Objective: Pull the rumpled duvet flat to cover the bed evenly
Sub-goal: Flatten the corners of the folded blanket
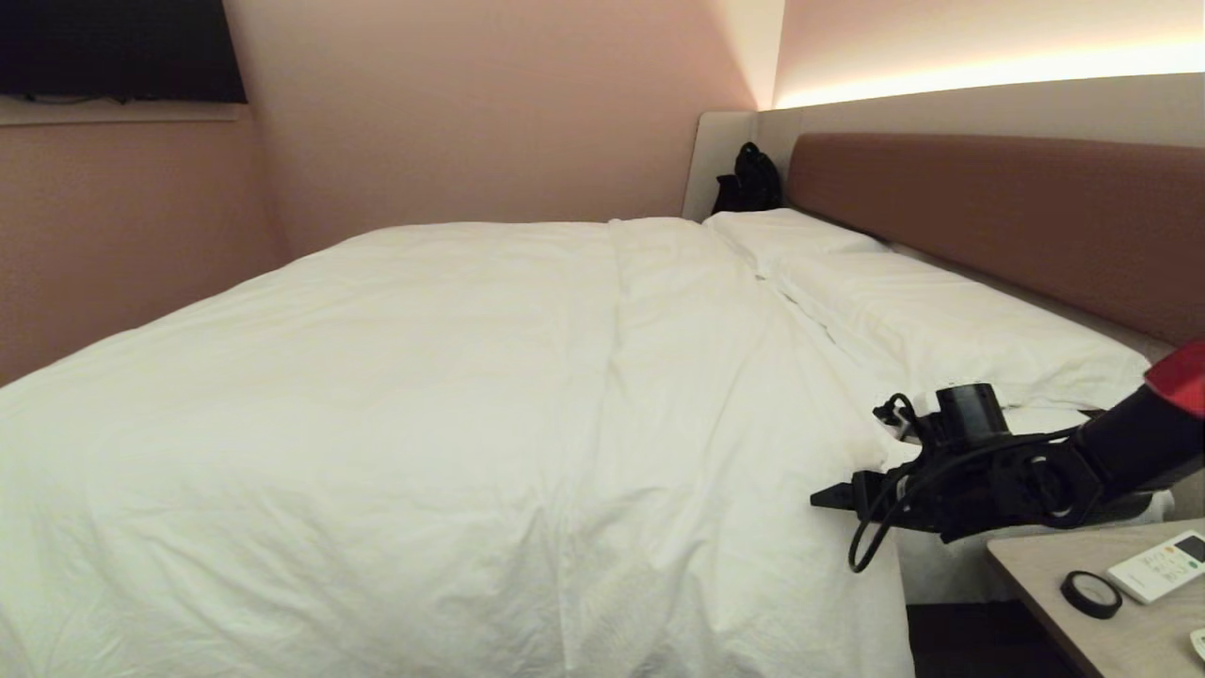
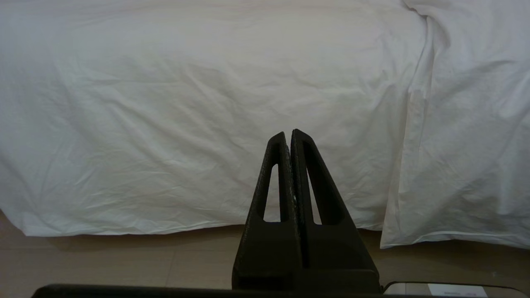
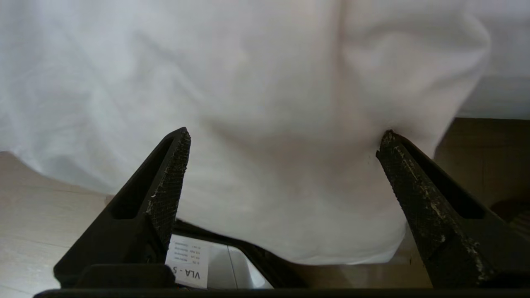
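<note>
The white duvet (image 1: 424,395) lies creased over the bed, whose brown headboard (image 1: 988,217) runs along the right. Its near side hangs toward the floor. My right gripper (image 1: 833,497) reaches in from the right, level with the duvet's hanging near-right corner. Seen from the right wrist, that gripper (image 3: 285,136) is open wide. The duvet corner (image 3: 269,82) hangs just ahead of its fingers (image 3: 414,186), and nothing is gripped. My left gripper (image 2: 288,134) is shut and empty, pointing at the hanging duvet side (image 2: 186,124) from a distance. It is outside the head view.
Two white pillows (image 1: 941,320) lie along the headboard. A bedside table (image 1: 1054,574) at the lower right carries a black tape roll (image 1: 1091,594) and a white remote (image 1: 1158,565). A black bag (image 1: 748,179) sits in the far corner. Tan floor (image 2: 124,260) shows below the duvet's hem.
</note>
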Controlling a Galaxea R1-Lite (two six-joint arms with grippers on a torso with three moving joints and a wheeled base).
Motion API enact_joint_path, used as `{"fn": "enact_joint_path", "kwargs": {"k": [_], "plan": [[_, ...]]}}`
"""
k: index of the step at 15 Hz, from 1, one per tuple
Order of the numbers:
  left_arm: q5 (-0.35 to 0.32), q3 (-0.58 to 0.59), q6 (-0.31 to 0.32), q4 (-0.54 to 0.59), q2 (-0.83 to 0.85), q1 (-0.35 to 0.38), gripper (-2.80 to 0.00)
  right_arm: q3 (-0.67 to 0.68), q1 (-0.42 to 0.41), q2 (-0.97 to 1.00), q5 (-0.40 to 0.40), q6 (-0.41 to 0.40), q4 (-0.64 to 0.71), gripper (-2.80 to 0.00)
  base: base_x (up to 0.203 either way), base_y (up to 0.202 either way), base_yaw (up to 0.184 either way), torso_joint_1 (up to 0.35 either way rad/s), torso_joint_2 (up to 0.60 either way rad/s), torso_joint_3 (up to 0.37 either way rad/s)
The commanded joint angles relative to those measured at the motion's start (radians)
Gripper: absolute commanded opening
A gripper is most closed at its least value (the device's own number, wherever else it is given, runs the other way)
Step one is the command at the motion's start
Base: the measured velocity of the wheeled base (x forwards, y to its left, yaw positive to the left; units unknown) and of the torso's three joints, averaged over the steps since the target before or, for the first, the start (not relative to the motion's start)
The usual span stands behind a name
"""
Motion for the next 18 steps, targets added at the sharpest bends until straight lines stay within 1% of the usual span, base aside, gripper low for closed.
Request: {"fn": "enact_joint_path", "kwargs": {"k": [1, 13, 18], "plan": [[0.0, -0.001, -0.001, 0.001, 0.0, 0.0, -2.8, -0.058, -0.001, 0.089, 0.001, 0.0, 0.001, 0.0, 0.0, 0.0, 0.0, 0.0, 0.0, 0.0], [0.0, -0.001, -0.001, 0.001, 0.0, 0.0, -2.8, -0.168, -0.006, 0.239, -0.011, 0.011, 0.005, 0.0, 0.0, 0.0, 0.0, 0.0, 0.0, 0.0], [0.0, -0.001, -0.001, 0.001, 0.0, 0.0, -2.8, -0.181, -0.009, 0.261, -0.013, 0.011, 0.004, 0.0, 0.0, 0.0, 0.0, 0.0, 0.0, 0.0]]}}
